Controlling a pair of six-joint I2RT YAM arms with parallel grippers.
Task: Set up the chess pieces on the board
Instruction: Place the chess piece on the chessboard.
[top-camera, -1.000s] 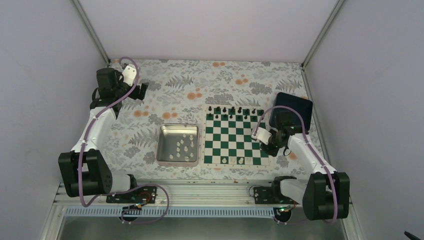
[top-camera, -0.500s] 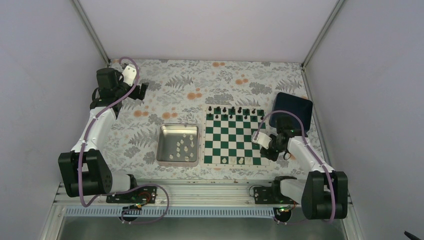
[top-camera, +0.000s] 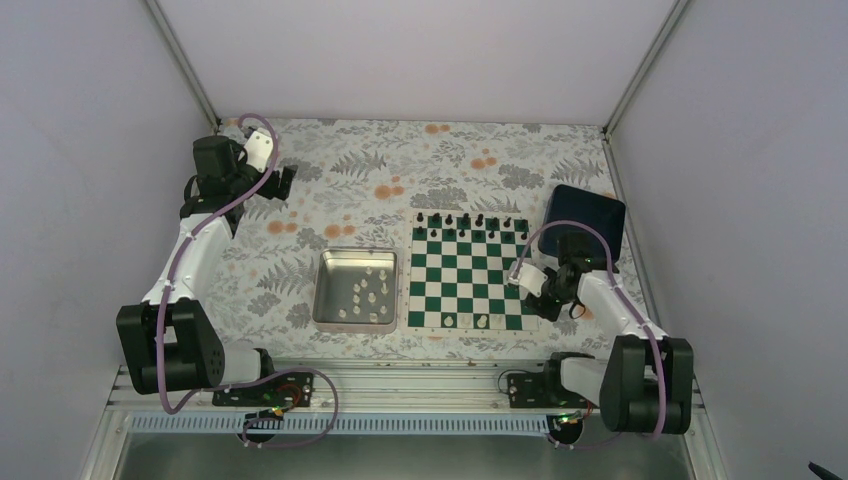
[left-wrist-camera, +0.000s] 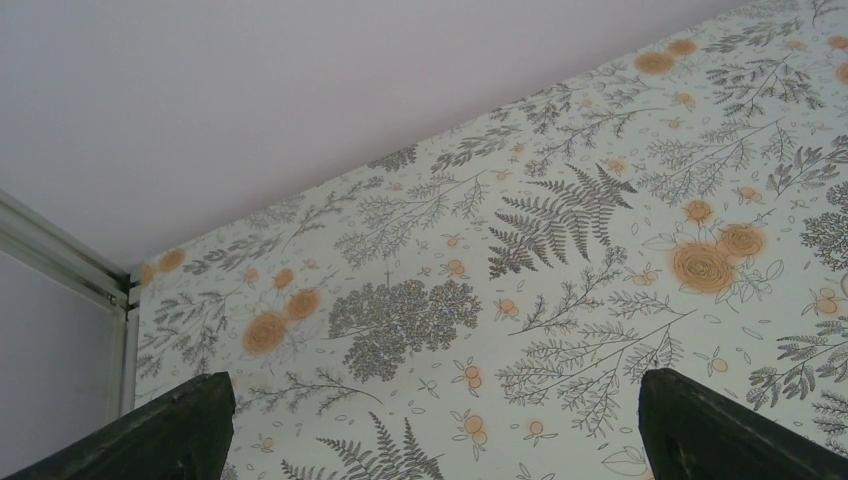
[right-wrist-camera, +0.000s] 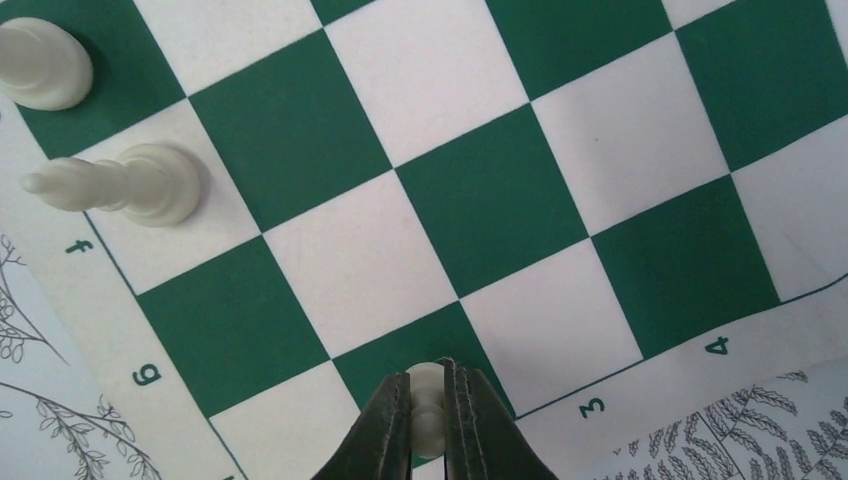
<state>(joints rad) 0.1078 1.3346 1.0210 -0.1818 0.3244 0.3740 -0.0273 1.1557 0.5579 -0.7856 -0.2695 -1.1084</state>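
The green and white board (top-camera: 470, 270) lies right of centre. Black chess pieces (top-camera: 465, 220) line its far edge, and a few white ones (top-camera: 482, 321) stand on its near row. My right gripper (top-camera: 526, 283) hovers over the board's right side, shut on a small white pawn (right-wrist-camera: 428, 410) above a green square near the edge. A tall white piece (right-wrist-camera: 130, 185) and another white piece (right-wrist-camera: 40, 65) stand at the upper left of the right wrist view. My left gripper (top-camera: 283, 180) is far off at the back left, open and empty above the floral cloth (left-wrist-camera: 430, 300).
A silver metal tray (top-camera: 320, 290) left of the board holds several loose white pieces (top-camera: 368, 292). A dark blue box (top-camera: 592, 212) sits beyond the board's right edge, behind the right arm. Walls close in on three sides.
My right gripper has shifted a little toward the near right over the board's edge, still holding the pawn. The left arm has not moved.
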